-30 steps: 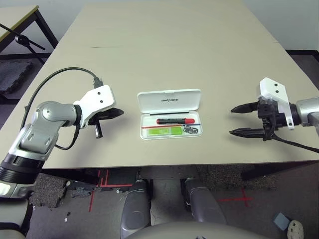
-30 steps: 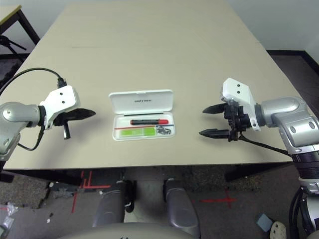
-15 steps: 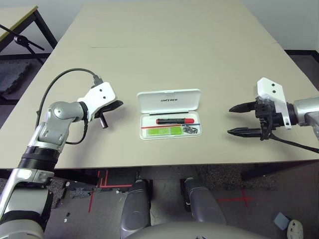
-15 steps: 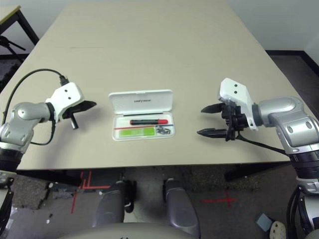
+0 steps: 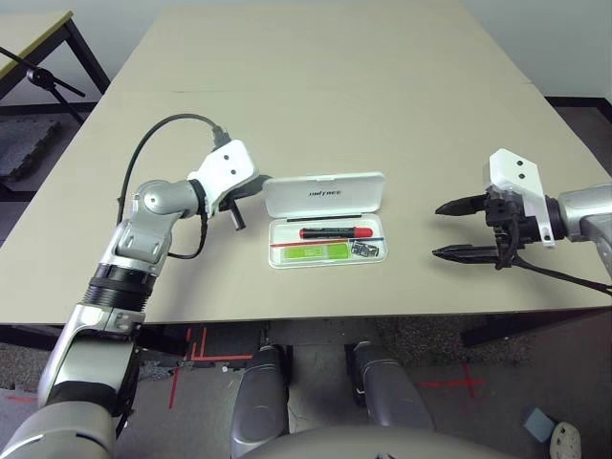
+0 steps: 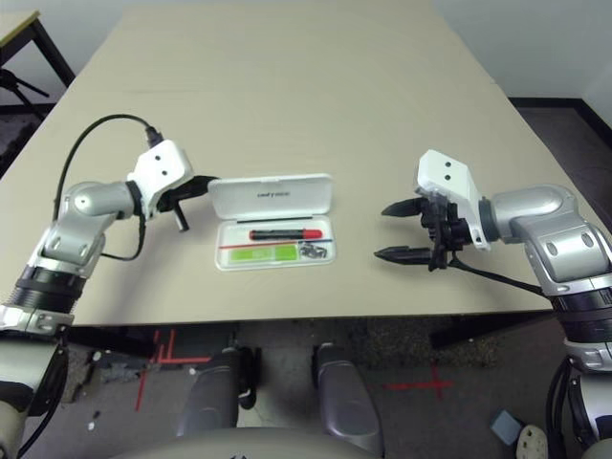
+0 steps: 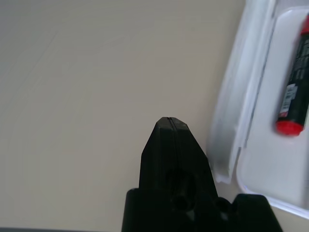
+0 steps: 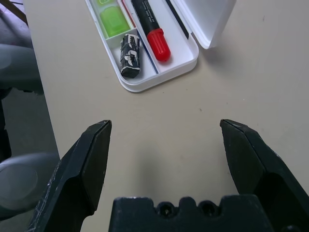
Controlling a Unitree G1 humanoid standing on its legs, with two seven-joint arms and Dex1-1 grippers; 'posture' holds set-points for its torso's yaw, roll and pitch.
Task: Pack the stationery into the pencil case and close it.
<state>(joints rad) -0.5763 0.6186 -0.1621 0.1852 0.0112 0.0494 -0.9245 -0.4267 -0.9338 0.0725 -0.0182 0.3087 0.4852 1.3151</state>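
The white pencil case (image 5: 276, 260) lies open in the middle of the table, its lid (image 5: 325, 193) tilted up at the back. Inside it lie a red marker (image 5: 337, 231), a flat lime-green piece (image 5: 320, 251) and a small black-and-silver piece (image 5: 365, 250). My left gripper (image 5: 249, 186) is shut and empty, its tip right beside the lid's left end (image 7: 241, 106). To the right of the case my right gripper (image 5: 440, 230) hangs open and empty, pointing at it from a hand's width away. The right wrist view looks between the fingers (image 8: 94, 145) at the marker (image 8: 152, 24) and the small piece (image 8: 129, 55).
The beige table (image 5: 325, 86) stretches far behind the case. A black cable (image 5: 163, 129) loops from my left wrist. Its front edge (image 5: 316, 317) runs close below the case. A second table and a black stand (image 5: 38, 72) are at the far left.
My left arm has swung forward and to the right, bringing its shut gripper up to the lid's left end. The right gripper has edged slightly toward the case.
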